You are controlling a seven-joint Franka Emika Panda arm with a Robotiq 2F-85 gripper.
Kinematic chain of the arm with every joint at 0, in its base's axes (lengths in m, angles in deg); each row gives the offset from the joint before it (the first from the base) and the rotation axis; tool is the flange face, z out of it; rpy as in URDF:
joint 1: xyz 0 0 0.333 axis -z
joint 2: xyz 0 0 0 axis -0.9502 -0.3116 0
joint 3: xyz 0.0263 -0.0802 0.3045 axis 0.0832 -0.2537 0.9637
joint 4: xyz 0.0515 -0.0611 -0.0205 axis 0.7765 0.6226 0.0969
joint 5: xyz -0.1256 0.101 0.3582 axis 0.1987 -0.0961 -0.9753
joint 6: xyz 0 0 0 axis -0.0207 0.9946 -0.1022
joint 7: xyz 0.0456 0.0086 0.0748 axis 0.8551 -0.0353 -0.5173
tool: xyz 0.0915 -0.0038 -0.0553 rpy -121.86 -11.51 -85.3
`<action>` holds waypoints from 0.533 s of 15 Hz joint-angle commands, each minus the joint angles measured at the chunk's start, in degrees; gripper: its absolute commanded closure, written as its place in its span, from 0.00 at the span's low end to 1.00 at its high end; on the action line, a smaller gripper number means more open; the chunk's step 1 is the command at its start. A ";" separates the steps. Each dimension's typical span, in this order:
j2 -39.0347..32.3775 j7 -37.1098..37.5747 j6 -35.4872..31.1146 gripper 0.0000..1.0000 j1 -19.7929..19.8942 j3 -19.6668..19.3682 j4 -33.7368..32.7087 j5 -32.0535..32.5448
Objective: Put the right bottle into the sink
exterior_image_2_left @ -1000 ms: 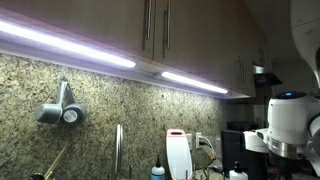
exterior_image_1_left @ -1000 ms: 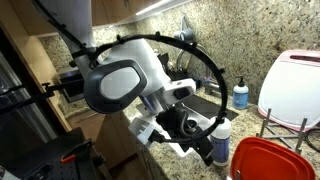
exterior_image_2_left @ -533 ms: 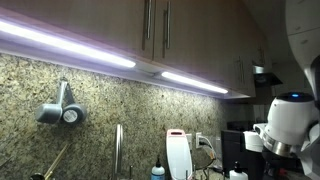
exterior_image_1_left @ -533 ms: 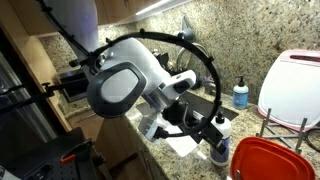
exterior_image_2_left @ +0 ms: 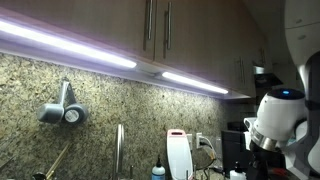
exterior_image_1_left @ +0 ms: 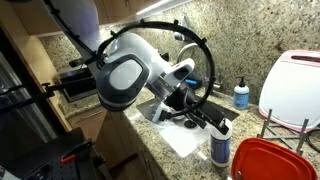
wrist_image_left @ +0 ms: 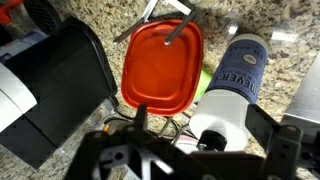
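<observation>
Now: gripper (wrist_image_left: 203, 120) open, astride the right bottle (wrist_image_left: 238, 68).
Your jaws stand either side of its white shoulder, and the left one looks clear of it. The bottle stands upright on the granite tabletop (wrist_image_left: 262, 20), just beside the red container (wrist_image_left: 160, 65). Centre yourself so both pads meet the body together, below the black cap. Close firmly and lift straight up before swinging toward the sink, which your arm mostly hides.
</observation>
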 commanded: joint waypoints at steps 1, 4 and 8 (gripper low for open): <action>0.24 0.95 0.12 0.00 -0.39 -0.50 0.05 0.89; 0.30 0.94 0.12 0.00 -0.38 -0.68 0.05 0.87; 0.94 1.56 0.12 0.00 -1.09 -0.20 -1.66 0.42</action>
